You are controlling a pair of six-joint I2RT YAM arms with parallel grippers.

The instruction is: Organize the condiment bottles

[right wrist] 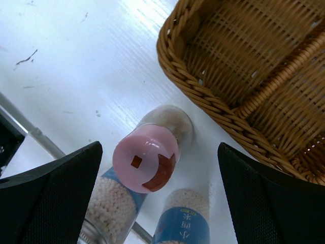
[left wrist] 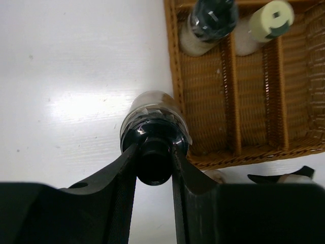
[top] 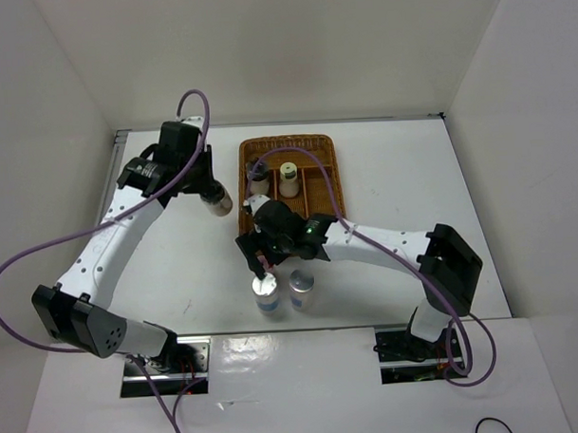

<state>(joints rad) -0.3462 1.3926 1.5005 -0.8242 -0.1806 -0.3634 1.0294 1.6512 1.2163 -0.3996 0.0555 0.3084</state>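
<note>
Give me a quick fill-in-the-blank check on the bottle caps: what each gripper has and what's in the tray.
1. The gripped bottle in the shut left gripper has a ____ cap.
2. The open right gripper brackets a table bottle whose cap is ____.
3. In the wicker tray, the neighbour bottle beside the black-capped bottle has a ____ cap.

Missing words: black; pink; pale yellow.
</note>
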